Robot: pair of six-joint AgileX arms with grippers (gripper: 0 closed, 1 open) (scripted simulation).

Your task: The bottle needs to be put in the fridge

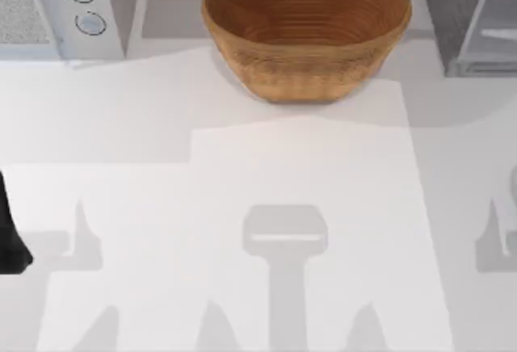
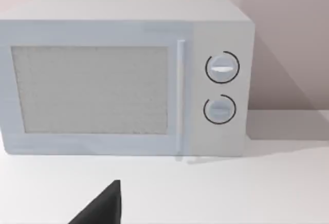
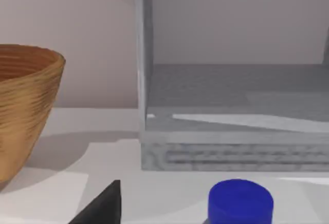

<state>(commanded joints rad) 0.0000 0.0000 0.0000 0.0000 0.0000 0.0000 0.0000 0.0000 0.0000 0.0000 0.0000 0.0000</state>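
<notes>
From my remote seat, the fridge (image 1: 472,21) stands at the back of the surface (image 1: 242,207), to the right of the woven basket (image 1: 305,29), and in the right wrist view its cabinet is open toward the camera, with a grey interior floor showing. The bottle's blue cap (image 3: 240,201) sits low in that same view, directly in front of the fridge opening and close under my right arm's camera, so I judge the bottle stands upright, its long axis vertical, and the right arm is far the nearer one. The coming move, as I read it, is straight forward from the cap into the open cabinet. One dark finger (image 3: 103,206) of the right gripper shows beside the cap, but I cannot tell how wide the gripper is or whether it holds the bottle. My left arm (image 1: 12,231) waits at the left edge, facing the microwave (image 2: 123,77); its gripper's opening I cannot tell either.
</notes>
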